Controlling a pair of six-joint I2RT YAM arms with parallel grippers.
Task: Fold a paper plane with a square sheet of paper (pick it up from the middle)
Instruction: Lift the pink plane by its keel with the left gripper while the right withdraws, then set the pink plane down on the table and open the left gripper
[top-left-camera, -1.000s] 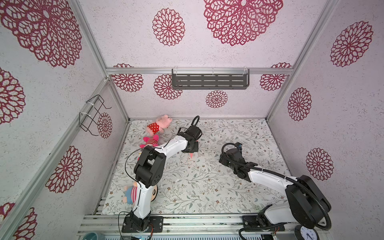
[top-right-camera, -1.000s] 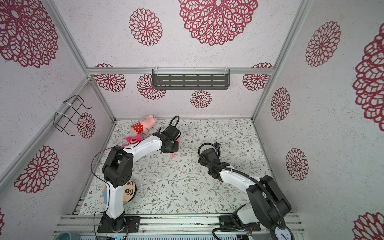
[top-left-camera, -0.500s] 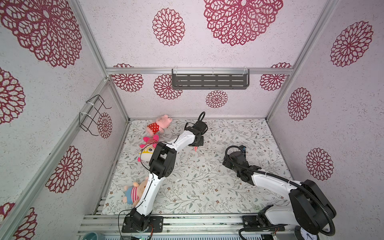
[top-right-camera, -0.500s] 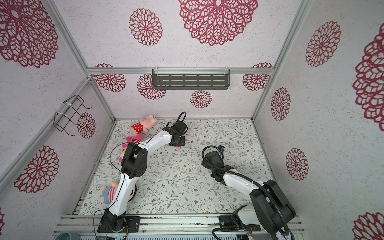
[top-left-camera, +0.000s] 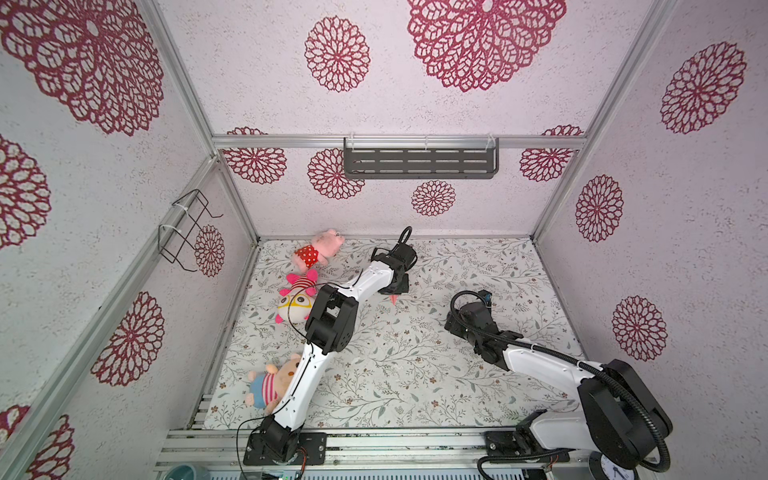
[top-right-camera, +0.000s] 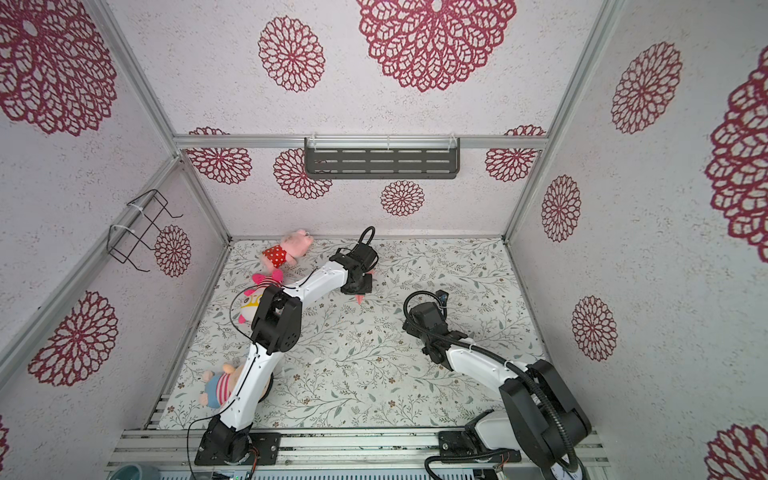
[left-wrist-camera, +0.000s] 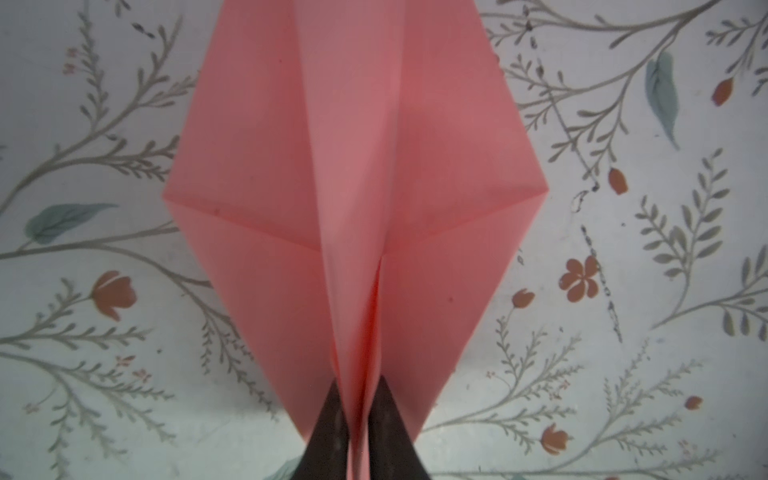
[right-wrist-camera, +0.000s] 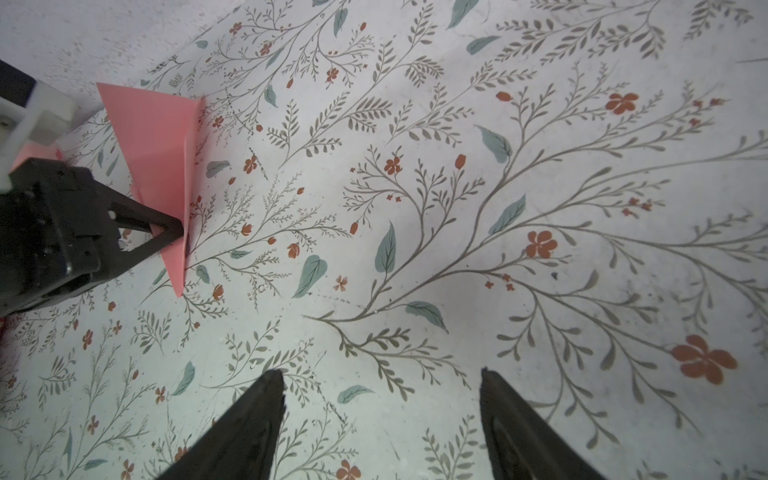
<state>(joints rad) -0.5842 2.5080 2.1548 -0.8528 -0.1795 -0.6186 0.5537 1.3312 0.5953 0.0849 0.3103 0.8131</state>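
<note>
Three plush toys (top-left-camera: 318, 249) (left side)

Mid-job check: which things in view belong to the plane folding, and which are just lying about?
Job:
paper plane, folded, between the left gripper fingertips
right gripper, open, empty

Lying about:
pig plush
round-headed plush
striped plush
wall shelf
wire rack

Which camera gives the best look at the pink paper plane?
The left wrist view: the paper plane fills it, creases clear. The right wrist view shows it small, side-on; in both top views only a tip peeks below the left gripper.
</note>
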